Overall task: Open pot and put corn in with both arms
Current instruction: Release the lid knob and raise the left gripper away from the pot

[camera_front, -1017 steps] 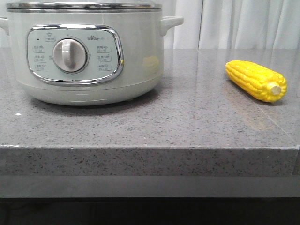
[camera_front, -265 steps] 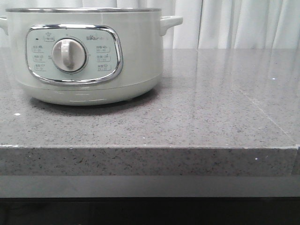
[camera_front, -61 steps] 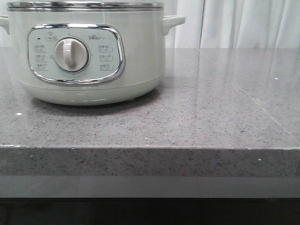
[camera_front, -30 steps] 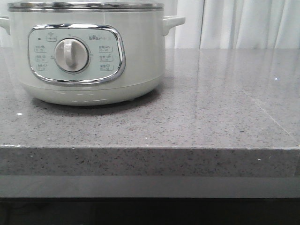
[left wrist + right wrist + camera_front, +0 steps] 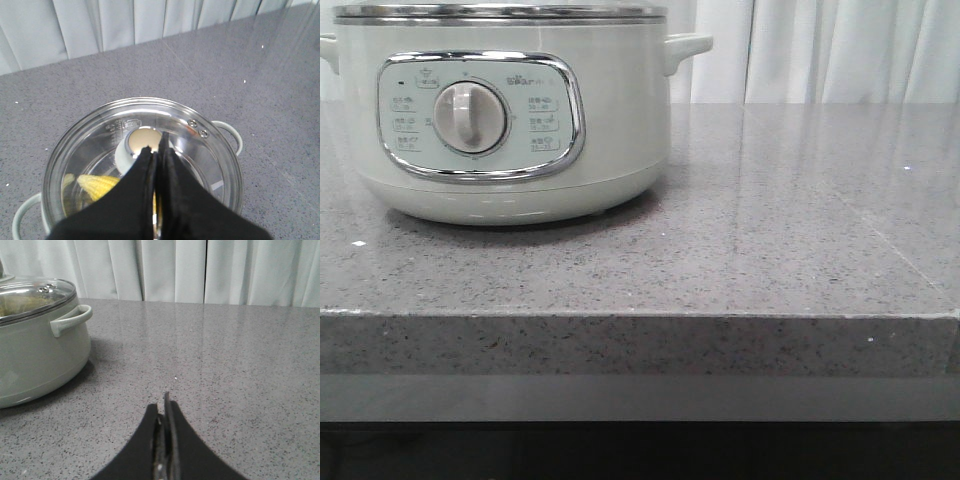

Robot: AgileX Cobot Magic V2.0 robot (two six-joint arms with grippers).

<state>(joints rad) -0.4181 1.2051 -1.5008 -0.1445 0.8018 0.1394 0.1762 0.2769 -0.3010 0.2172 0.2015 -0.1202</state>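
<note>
Partly hidden, corn shows through pot's lid.

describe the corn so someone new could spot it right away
Find the big pale green pot on the grey counter. Look down through its glass lid: the corn lies inside, beside the lid knob. It is the only bright yellow thing there.

On the large round pale grey-green electric pot, I can read one word: the "Bear" logo, printed just above and to the right of the round dial inside the chrome-framed control panel. Small printed labels sit in columns on both sides of that dial, but I cannot make them out. Faint printing on the glass lid near its knob is also illegible to me.
</note>
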